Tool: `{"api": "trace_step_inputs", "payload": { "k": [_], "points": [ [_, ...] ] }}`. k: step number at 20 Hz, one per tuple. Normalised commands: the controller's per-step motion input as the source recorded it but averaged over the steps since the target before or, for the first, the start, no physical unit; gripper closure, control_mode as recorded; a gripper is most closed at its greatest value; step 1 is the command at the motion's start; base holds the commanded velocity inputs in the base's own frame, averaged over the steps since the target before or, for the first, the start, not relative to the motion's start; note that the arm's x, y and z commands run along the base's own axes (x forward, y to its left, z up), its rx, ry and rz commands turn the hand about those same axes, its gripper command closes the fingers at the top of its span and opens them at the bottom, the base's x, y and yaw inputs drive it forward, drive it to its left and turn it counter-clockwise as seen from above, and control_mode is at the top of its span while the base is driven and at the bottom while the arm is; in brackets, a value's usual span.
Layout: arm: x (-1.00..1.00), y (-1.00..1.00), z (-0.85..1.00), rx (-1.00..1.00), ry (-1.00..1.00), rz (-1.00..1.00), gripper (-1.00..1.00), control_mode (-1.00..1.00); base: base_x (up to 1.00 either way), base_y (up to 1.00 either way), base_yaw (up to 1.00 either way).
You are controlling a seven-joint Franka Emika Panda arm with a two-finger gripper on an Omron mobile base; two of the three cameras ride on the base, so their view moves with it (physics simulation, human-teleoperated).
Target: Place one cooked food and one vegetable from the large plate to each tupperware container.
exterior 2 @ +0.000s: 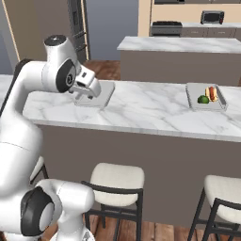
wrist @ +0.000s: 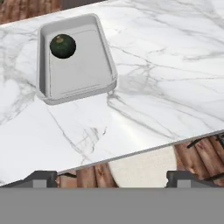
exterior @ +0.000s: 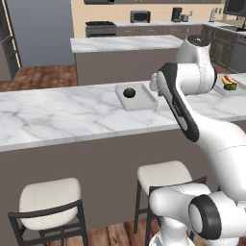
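Two tupperware containers sit well apart on the marble table (exterior: 57,115): the near tray (wrist: 76,61) holds one dark green vegetable (wrist: 63,46) (round, glossy) in a corner, the far tray (exterior 2: 205,99) a green vegetable (exterior 2: 203,99) beside a hot dog (exterior 2: 212,93). Released and empty, the hand (wrist: 111,177) hovers back over the table's edge. My worry: the near tray lacks cooked food, and a wide arm swing toward it could clip that tray. I cannot make out the large plate.
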Motion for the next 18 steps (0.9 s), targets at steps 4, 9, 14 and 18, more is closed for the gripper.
{"api": "trace_step_inputs", "payload": {
  "k": [4, 9, 14, 18],
  "points": [
    [-0.96, 0.01, 0.02, -0.09, 0.06, 0.00, -1.00, -1.00, 0.00, 0.00, 0.00],
    [-0.29, 0.01, -0.27, -0.12, 0.14, 0.00, -1.00, -1.00, 0.00, 0.00, 0.00],
    [0.00, 0.00, 0.00, 0.00, 0.00, 0.00, -1.00, -1.00, 0.00, 0.00, 0.00],
    [0.00, 0.00, 0.00, 0.00, 0.00, 0.00, -1.00, -1.00, 0.00, 0.00, 0.00]
  ]
}}
